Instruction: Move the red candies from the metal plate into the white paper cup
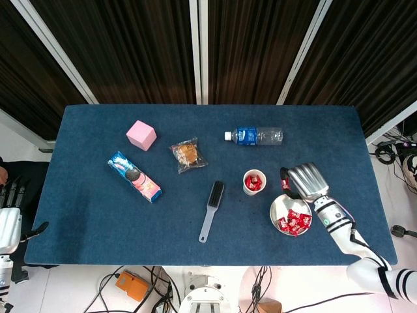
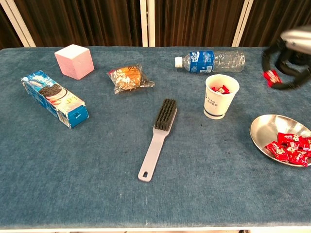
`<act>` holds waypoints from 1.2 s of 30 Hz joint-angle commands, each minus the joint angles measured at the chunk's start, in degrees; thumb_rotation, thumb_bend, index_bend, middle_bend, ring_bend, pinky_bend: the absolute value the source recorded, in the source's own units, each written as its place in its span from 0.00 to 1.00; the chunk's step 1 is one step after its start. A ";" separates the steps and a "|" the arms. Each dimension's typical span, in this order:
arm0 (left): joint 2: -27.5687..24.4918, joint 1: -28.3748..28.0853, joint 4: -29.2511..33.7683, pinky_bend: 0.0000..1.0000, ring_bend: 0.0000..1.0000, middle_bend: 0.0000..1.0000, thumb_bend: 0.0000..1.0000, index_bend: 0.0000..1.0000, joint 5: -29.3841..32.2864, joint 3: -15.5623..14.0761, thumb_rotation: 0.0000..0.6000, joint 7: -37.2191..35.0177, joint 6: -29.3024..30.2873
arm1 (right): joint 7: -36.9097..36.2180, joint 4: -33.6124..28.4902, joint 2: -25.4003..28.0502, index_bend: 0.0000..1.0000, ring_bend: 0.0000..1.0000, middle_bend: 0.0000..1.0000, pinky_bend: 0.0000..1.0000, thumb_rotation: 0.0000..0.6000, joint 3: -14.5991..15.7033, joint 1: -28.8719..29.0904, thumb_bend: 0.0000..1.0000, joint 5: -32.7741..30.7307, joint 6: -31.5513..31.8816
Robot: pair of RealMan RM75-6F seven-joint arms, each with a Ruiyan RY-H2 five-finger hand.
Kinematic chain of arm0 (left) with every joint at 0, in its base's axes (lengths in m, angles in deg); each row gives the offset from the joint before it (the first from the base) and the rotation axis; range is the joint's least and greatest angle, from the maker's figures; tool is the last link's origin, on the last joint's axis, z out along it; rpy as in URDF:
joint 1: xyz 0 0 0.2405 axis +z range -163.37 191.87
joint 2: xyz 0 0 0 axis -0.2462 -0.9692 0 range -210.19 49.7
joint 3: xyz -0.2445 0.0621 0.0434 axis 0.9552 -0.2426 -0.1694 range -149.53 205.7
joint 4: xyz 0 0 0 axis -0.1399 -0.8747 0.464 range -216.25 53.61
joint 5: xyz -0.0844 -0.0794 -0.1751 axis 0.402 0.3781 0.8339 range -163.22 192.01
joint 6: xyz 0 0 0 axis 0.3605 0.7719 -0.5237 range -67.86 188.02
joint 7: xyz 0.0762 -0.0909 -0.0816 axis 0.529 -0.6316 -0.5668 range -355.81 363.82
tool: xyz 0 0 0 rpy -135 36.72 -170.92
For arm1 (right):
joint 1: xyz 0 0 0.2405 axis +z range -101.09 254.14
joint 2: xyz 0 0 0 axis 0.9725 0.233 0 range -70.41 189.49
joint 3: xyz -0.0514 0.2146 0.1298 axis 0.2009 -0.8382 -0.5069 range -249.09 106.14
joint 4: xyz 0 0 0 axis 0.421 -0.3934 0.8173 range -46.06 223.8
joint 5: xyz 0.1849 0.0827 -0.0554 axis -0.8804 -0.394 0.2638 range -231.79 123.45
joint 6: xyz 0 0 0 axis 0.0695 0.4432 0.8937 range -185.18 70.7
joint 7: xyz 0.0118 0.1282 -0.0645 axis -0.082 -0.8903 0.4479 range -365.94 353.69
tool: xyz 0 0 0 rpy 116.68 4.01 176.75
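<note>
The metal plate (image 1: pixel 279 206) (image 2: pixel 265 131) sits near the table's front right with several red candies (image 1: pixel 293 222) (image 2: pixel 289 147) piled on its right side. The white paper cup (image 1: pixel 254 182) (image 2: pixel 221 96) stands just to its left and farther back, with red candies inside. My right hand (image 1: pixel 303 180) (image 2: pixel 286 58) is raised above the table, right of the cup and behind the plate, pinching one red candy (image 1: pixel 285 184) (image 2: pixel 272 77). My left hand (image 1: pixel 9 218) hangs off the table's left edge, fingers apart and holding nothing.
A grey brush (image 1: pixel 210 210) (image 2: pixel 156 137) lies left of the cup. A water bottle (image 1: pixel 255 135) (image 2: pixel 211 60) lies behind it. A wrapped snack (image 1: pixel 187 154), a cookie box (image 1: pixel 133 175) and a pink cube (image 1: pixel 141 135) sit on the left half.
</note>
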 commanded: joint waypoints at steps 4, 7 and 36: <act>-0.06 -0.03 0.21 0.00 0.00 0.00 0.00 0.00 0.11 0.05 1.00 0.22 -0.05 | 0.64 0.43 -3.33 0.61 1.00 0.88 1.00 1.00 -2.74 5.03 0.50 -3.48 -5.45; -0.05 0.00 0.14 0.00 0.00 0.00 0.00 0.00 0.31 0.00 1.00 0.24 -0.22 | 1.46 1.11 -4.98 0.59 1.00 0.88 1.00 1.00 -3.04 6.50 0.50 -4.65 -6.87; 0.23 -0.57 0.46 0.00 0.00 0.00 0.00 0.00 0.24 -0.07 1.00 0.93 -0.98 | -0.16 -3.08 1.94 0.50 1.00 0.88 1.00 1.00 6.95 -0.96 0.42 3.56 1.07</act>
